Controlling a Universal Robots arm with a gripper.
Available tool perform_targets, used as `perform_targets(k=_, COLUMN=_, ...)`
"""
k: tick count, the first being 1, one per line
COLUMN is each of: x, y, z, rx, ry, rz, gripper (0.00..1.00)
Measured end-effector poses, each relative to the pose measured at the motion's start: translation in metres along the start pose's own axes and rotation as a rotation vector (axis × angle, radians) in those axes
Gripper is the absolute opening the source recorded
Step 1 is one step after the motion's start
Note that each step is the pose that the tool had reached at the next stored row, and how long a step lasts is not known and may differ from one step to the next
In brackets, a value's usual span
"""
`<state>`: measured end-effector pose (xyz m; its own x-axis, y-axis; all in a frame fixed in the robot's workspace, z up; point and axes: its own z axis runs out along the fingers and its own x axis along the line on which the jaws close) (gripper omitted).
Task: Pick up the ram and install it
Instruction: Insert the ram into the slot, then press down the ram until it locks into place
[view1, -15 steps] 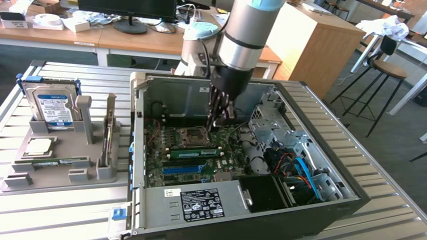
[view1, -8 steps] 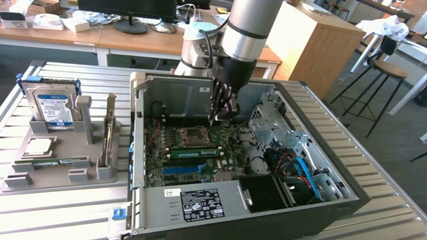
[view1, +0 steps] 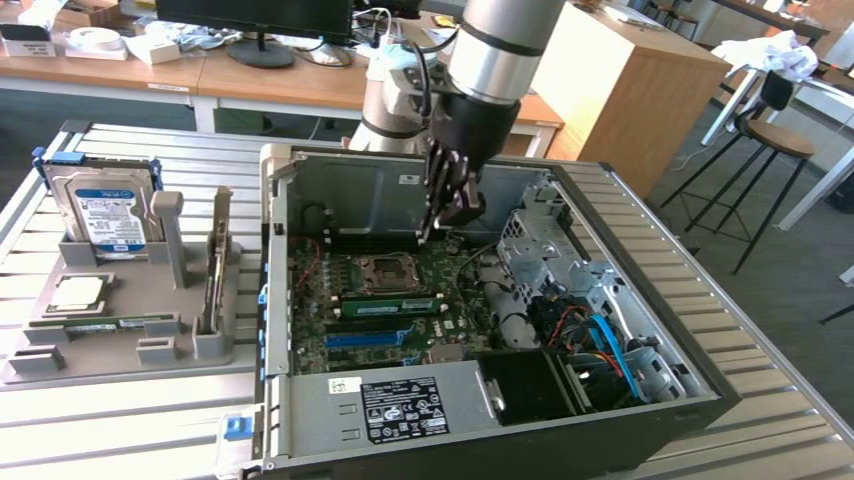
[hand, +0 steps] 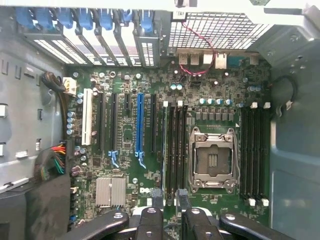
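A ram (view1: 391, 303), a green stick with a pale label, stands on edge in a slot on the motherboard (view1: 350, 330), just beside the processor socket (view1: 396, 268). In the wrist view the ram (hand: 164, 150) is a thin pale edge in the slot left of the socket (hand: 212, 160). My gripper (view1: 450, 228) hangs inside the open computer case (view1: 694, 400), above the board and clear of the stick. Its two dark fingertips (hand: 157, 202) stand apart with nothing between them, so the gripper (hand: 170, 201) is open.
A grey holder tray (view1: 40, 365) at the exterior view's left carries a hard drive (view1: 104, 212), a silver processor chip (view1: 80, 292), an upright expansion card (view1: 214, 270) and a flat green stick (view1: 107, 323). Drive cages (view1: 541, 250) and cables (view1: 601, 340) crowd the case's right side.
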<state>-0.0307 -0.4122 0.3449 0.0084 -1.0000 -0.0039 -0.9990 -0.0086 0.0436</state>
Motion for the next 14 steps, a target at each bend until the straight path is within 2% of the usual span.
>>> perform_targets(k=4, x=0.0000, y=0.0003, z=-0.0064, rx=0.0000, ry=-0.0001, rz=0.000, gripper=0.25)
perform_targets(k=14, x=0.0000, y=0.0003, z=-0.0068, rx=0.0000, ry=-0.0001, rz=0.000, gripper=0.25)
